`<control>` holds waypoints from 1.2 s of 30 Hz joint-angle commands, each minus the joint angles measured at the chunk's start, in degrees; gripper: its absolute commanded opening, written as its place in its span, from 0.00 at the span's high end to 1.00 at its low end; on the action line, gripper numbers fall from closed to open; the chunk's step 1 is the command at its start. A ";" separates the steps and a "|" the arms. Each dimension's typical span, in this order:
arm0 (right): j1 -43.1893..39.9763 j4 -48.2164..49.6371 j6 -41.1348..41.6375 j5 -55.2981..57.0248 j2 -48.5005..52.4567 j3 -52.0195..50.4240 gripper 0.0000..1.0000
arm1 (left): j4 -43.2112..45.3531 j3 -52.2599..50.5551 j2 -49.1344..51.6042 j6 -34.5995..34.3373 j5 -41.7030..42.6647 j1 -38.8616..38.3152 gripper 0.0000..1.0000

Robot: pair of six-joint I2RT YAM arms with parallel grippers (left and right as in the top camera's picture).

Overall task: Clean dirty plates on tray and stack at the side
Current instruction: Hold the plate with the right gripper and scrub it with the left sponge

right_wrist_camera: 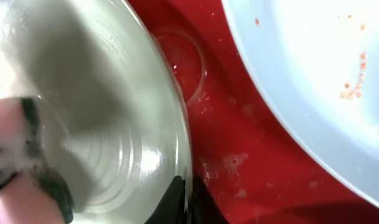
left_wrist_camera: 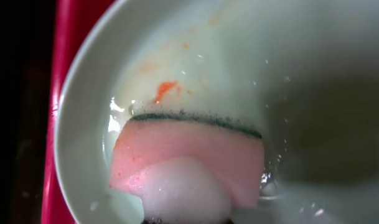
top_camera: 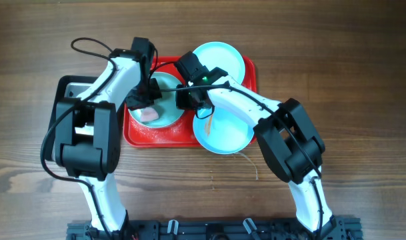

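Note:
On the red tray (top_camera: 139, 133) lie three pale turquoise plates. The left plate (top_camera: 164, 113) holds a pink sponge (top_camera: 149, 115) with a dark green scrub face. My left gripper (top_camera: 147, 99) is shut on that sponge, pressing it onto the wet plate (left_wrist_camera: 239, 50) below an orange stain (left_wrist_camera: 166, 89). Foam covers the sponge (left_wrist_camera: 189, 146) near the gripper. My right gripper (right_wrist_camera: 190, 196) is shut on the right rim of the same plate (right_wrist_camera: 114, 93). A second plate (top_camera: 219, 59) sits at the tray's back right. The third plate (top_camera: 223, 133) overhangs the tray's front right edge.
A grey metal tray (top_camera: 68, 87) shows partly under the left arm. The orange-specked plate (right_wrist_camera: 301, 62) lies close to the right of the right gripper, with wet red tray floor (right_wrist_camera: 239, 143) between. Bare wooden table (top_camera: 363, 80) surrounds the tray.

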 commanded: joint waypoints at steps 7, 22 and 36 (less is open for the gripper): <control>0.57 -0.72 -1.09 -1.01 1.16 0.90 0.96 | -0.85 -1.14 2.97 6.05 11.96 0.98 0.96; 0.57 -0.94 -1.33 -1.22 1.16 0.90 0.96 | 11.89 -1.14 2.97 1.49 3.32 1.01 0.96; 0.57 -0.70 -1.49 -2.73 1.16 0.90 0.96 | -14.32 -1.14 2.97 5.77 4.39 5.88 0.96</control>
